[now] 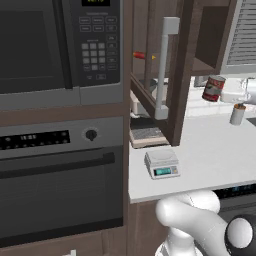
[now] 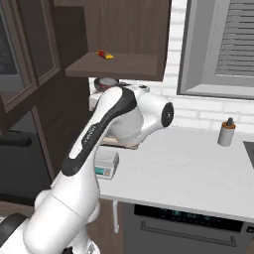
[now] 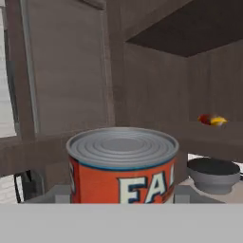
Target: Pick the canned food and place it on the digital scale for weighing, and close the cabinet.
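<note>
Clearly the tool is clamped on the canned food, which sits large at the bottom of the hand view with its ribbed silver top up. In the left base view the can hangs tilted in the air, just outside the open cabinet and well above the surface. The digital scale sits low on the surface near its front edge, below the open door and its handle.

The main risk is the way down: the open door stands between the can and the scale, so a straight path could knock the can or the wrist against the door edge. The scale's platform is small, so a tilted release could let the can tip or roll off.

The arm rises from the base, bends at a high elbow and reaches toward the cabinet.
</note>
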Robot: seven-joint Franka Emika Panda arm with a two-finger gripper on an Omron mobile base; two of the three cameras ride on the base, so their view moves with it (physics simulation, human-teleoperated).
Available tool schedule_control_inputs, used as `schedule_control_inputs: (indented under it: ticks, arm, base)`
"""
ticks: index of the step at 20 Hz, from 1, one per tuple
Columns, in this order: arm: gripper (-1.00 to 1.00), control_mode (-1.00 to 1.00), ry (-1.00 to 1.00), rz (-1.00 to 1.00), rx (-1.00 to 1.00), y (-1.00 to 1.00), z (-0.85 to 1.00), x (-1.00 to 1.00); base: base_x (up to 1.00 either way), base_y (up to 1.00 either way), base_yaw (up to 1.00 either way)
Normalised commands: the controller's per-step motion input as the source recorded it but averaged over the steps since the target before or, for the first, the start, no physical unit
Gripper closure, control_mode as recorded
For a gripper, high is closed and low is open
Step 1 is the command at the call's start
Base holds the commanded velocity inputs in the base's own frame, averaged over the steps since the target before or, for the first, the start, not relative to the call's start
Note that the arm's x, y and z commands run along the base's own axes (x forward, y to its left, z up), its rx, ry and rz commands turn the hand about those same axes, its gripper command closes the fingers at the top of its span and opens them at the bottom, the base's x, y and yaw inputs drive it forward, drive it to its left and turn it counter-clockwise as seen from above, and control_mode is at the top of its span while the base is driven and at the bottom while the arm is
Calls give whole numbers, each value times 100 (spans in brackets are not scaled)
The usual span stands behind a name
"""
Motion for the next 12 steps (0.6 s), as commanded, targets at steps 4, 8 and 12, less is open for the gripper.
schedule_control_inputs:
  ticks: [4, 8, 12]
  arm:
    - [100, -100, -15, 45, -23, 0, -98, -79]
    - [100, -100, -13, 46, -16, 0, -100, -11]
    - [100, -100, -1, 43, -8, 3, -100, 14]
  base:
    - [0, 0, 0]
    - [0, 0, 0]
    - [0, 0, 0]
